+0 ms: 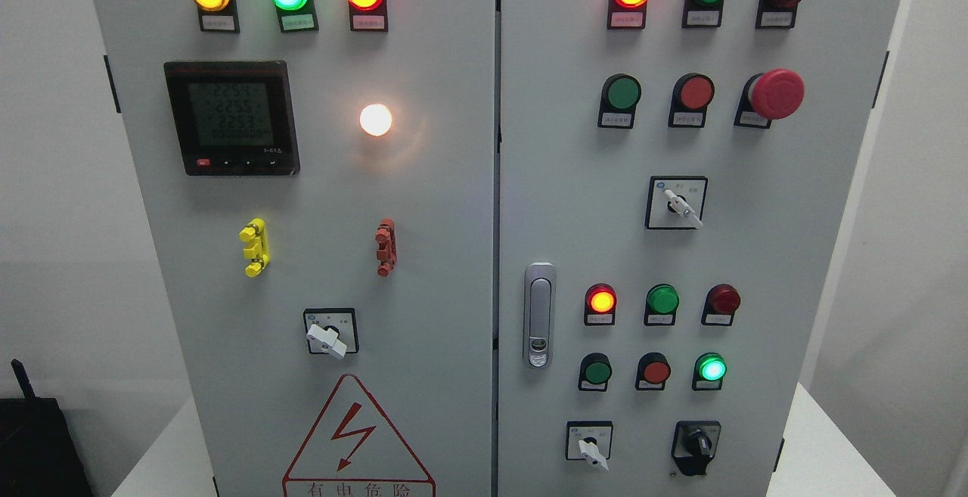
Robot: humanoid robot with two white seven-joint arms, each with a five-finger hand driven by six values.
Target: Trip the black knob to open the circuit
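The black knob (696, 447) sits at the lower right of the right door of a grey electrical cabinet (454, 202), near the picture's bottom edge. Its handle points roughly straight down. No robot hand or arm shows in the head view. Just left of it is a white-handled selector switch (591, 446).
The cabinet doors carry lit and unlit indicator lamps, push buttons, a red mushroom stop button (774, 94), a door latch (539, 315), a digital meter (231, 117), two more white-handled selectors (678, 205) (327, 338) and a hazard triangle (355, 444). A black device (34, 436) stands at lower left.
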